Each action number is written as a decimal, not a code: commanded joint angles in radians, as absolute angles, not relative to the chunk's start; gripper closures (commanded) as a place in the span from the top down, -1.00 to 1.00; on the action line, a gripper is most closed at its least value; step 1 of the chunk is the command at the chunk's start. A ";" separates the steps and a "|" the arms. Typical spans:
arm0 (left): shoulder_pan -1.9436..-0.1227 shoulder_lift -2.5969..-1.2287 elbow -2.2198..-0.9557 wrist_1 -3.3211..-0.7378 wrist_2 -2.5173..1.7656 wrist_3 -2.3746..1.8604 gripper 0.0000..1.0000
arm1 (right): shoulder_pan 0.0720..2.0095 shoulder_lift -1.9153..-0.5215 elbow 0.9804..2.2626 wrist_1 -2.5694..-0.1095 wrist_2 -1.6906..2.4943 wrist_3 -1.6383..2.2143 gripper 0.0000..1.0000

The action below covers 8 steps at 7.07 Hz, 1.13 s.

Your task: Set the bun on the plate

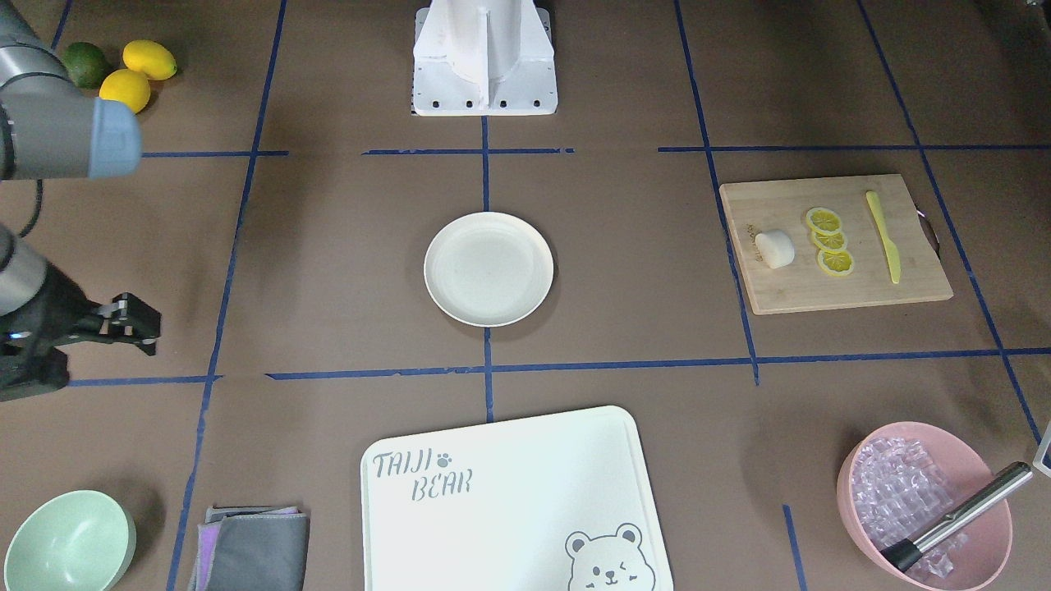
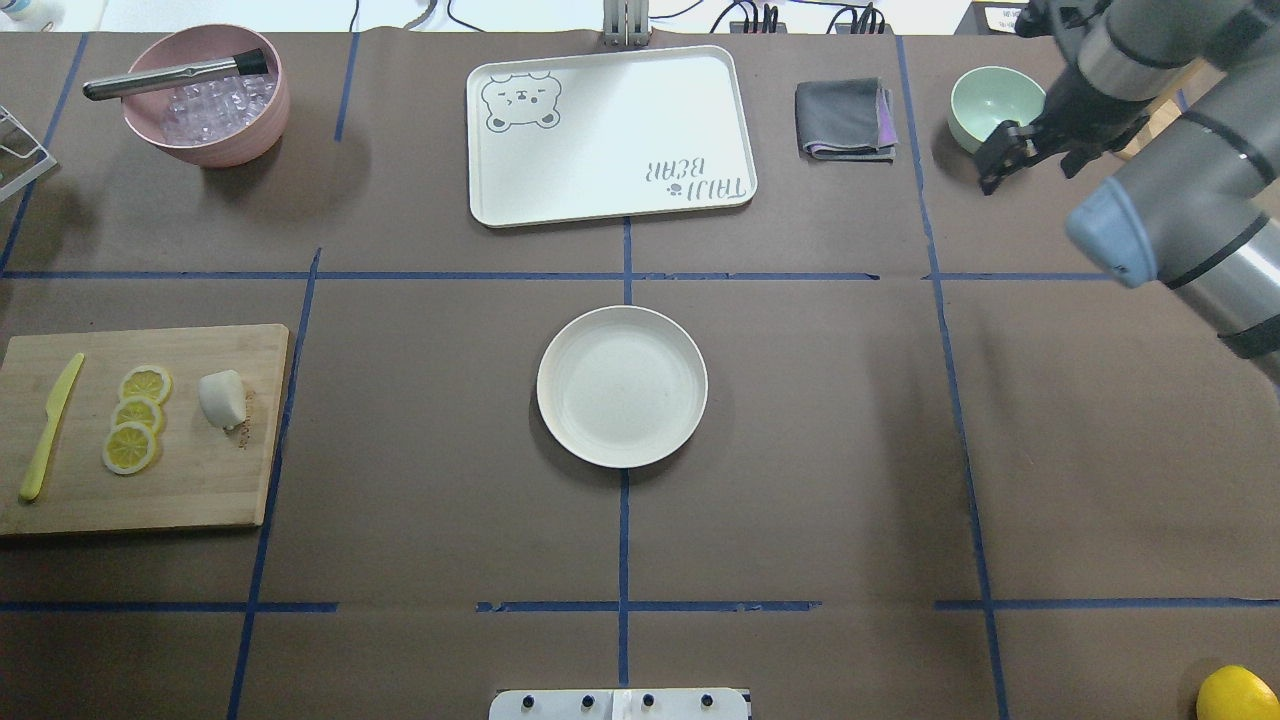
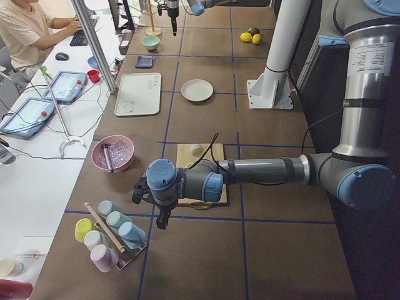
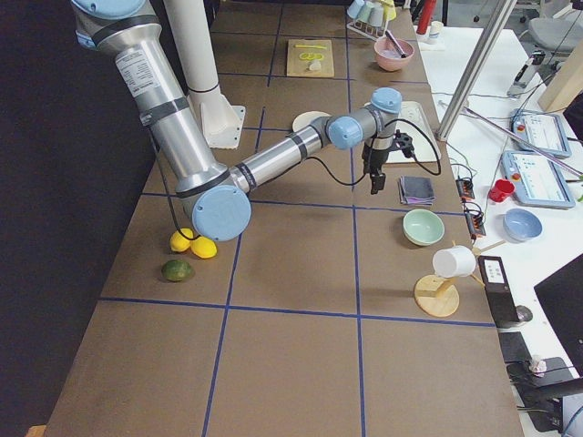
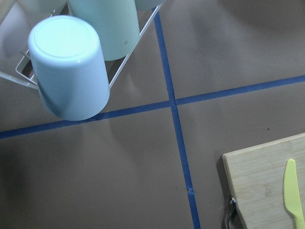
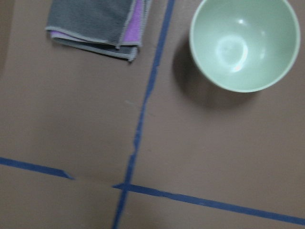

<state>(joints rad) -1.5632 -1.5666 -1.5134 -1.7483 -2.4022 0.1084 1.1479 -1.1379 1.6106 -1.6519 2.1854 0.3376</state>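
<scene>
The white bun (image 1: pixel 774 249) (image 2: pixel 222 399) lies on a wooden cutting board (image 1: pixel 870 283) beside three lemon slices (image 1: pixel 828 240). At the table's centre sits the round cream plate (image 1: pixel 488 268) (image 2: pixel 622 386), with nothing on it. My right gripper (image 1: pixel 135 324) (image 2: pixel 1000 160) hovers far from both, near the mint-green bowl (image 2: pixel 995 100), and its fingers look open and hold nothing. My left gripper (image 3: pixel 162 219) shows only in the exterior left view, past the board's end by a cup rack; it is open.
A yellow knife (image 1: pixel 883 235) lies on the board. A pink bowl (image 1: pixel 985 476) of ice holds a metal tool. The bear-printed board (image 1: pixel 509 501), a folded cloth (image 1: pixel 250 546), lemons and a lime (image 1: pixel 123 70) and a rack of cups (image 3: pixel 109 231) stand around. A person (image 3: pixel 25 31) sits beside the table.
</scene>
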 commanded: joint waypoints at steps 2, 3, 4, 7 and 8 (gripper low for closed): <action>-1.545 -1.586 -1.523 -1.746 -2.413 -0.021 1.00 | 1.400 -1.308 1.598 -1.700 2.241 -0.112 0.99; -1.531 -1.598 -1.523 -1.746 -2.413 -0.058 1.00 | 1.473 -1.378 1.600 -1.695 2.268 -0.182 0.99; -1.507 -1.618 -1.525 -1.743 -2.410 -0.060 1.00 | 1.517 -1.476 1.601 -1.687 2.272 -0.219 0.99; -1.364 -1.644 -1.606 -1.783 -2.410 -0.080 1.00 | 1.586 -1.653 1.656 -1.630 2.273 -0.207 0.99; -1.291 -1.646 -1.661 -1.795 -2.401 -0.292 1.00 | 1.586 -1.660 1.672 -1.621 2.279 -0.175 0.99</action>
